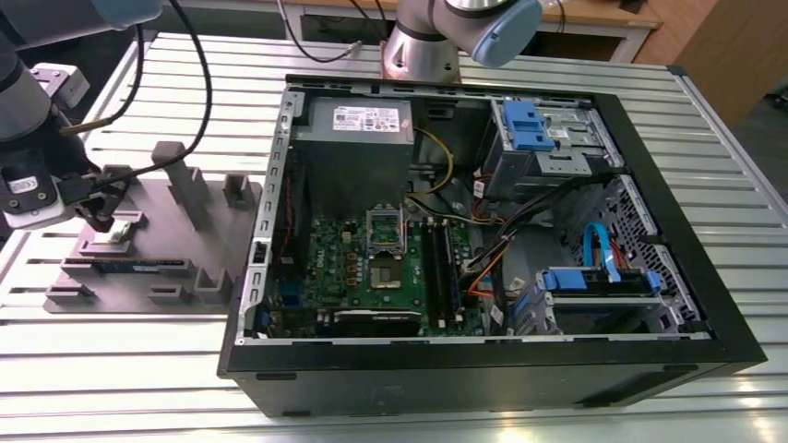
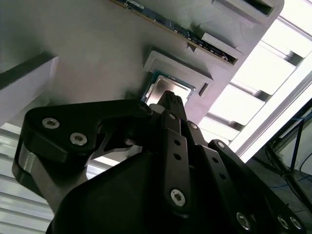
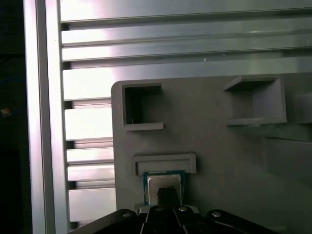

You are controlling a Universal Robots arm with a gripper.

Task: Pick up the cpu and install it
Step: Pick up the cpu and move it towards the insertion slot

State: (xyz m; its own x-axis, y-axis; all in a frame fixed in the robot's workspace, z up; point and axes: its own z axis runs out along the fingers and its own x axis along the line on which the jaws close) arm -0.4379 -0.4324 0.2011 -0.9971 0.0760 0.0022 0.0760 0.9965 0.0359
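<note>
We count one cpu [image 3: 165, 181], one gripper [image 1: 101, 220], one grey fixture [image 1: 161, 272], two square pockets [image 3: 141, 105] on it in the first wrist view, one open case [image 1: 689, 185], one green board [image 1: 351, 268], one socket [image 1: 384, 275], one power supply [image 1: 357, 120], two blue brackets [image 1: 523, 125], one slatted metal table [image 1: 136, 369]

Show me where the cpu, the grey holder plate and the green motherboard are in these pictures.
cpu [image 3: 165, 181]: first wrist view, on its silver top.
grey holder plate [image 3: 214, 146]: first wrist view, on a bare flat part.
green motherboard [image 1: 335, 263]: exterior view, on its green surface.
</note>
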